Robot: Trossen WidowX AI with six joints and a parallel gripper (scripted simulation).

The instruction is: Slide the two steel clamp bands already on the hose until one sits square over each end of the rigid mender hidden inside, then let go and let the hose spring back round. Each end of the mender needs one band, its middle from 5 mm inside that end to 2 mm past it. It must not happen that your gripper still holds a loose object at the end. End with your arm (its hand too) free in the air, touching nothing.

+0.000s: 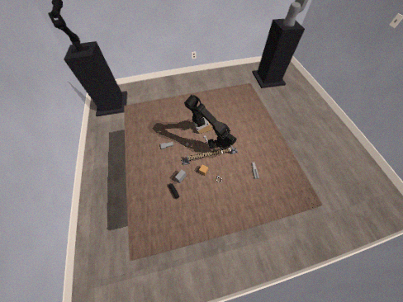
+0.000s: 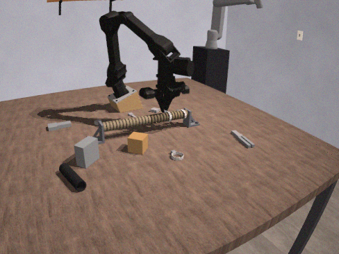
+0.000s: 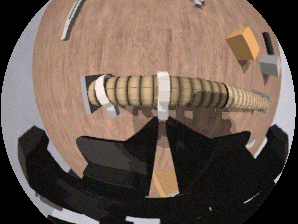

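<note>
A ribbed tan hose [image 2: 144, 120] lies level between two grey end stands [image 2: 98, 132] [image 2: 190, 119] on the wooden table; it also shows in the wrist view [image 3: 180, 91]. My gripper [image 2: 165, 108] points straight down and is shut on a steel clamp band [image 2: 169, 114] near the hose's right end, seen in the wrist view as a white ring [image 3: 162, 94] just ahead of my fingertips. A second band [image 3: 100, 91] sits close to the right end stand [image 3: 89, 90], also visible in the side view [image 2: 184, 112]. The mender inside is hidden.
An orange cube [image 2: 137, 142], a grey cube [image 2: 86, 151], a black cylinder [image 2: 72, 177] and a loose steel ring [image 2: 177, 155] lie in front of the hose. A grey bar [image 2: 242, 139] lies to the right, a grey block [image 2: 59, 125] to the left.
</note>
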